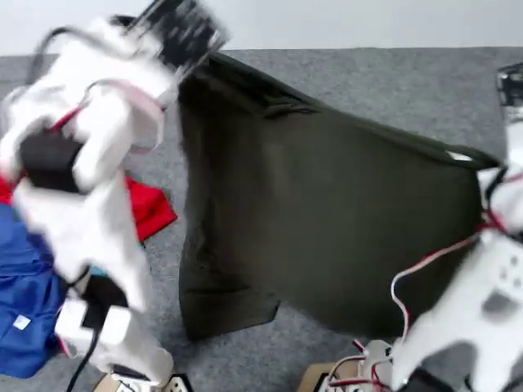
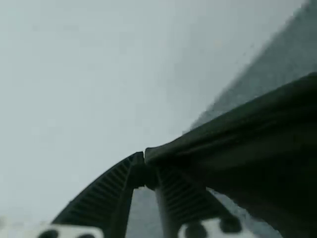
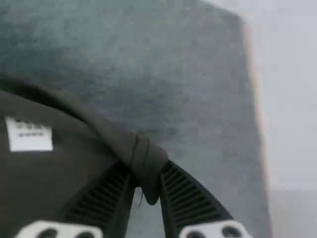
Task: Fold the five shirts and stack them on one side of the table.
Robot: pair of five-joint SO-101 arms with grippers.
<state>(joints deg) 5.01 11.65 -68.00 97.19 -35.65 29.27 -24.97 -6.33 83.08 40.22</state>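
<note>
A dark olive shirt (image 1: 327,220) hangs stretched in the air between the two arms, over the grey table (image 1: 392,90). My left gripper (image 2: 145,171) is shut on one top corner of the shirt (image 2: 247,148), raised high at the left (image 1: 192,57). My right gripper (image 3: 145,186) is shut on a bunched fold at the other top edge of the shirt (image 3: 54,173), at the right (image 1: 490,175). A white label (image 3: 28,135) shows on the cloth near it. A red shirt (image 1: 147,208) and a blue shirt (image 1: 29,302) lie at the left, partly hidden behind the left arm.
The grey table surface runs behind and under the hanging shirt, with bare room at the back right (image 1: 425,82). The arm bases and their cables (image 1: 359,367) stand along the front edge. A pale wall lies beyond the table's far edge.
</note>
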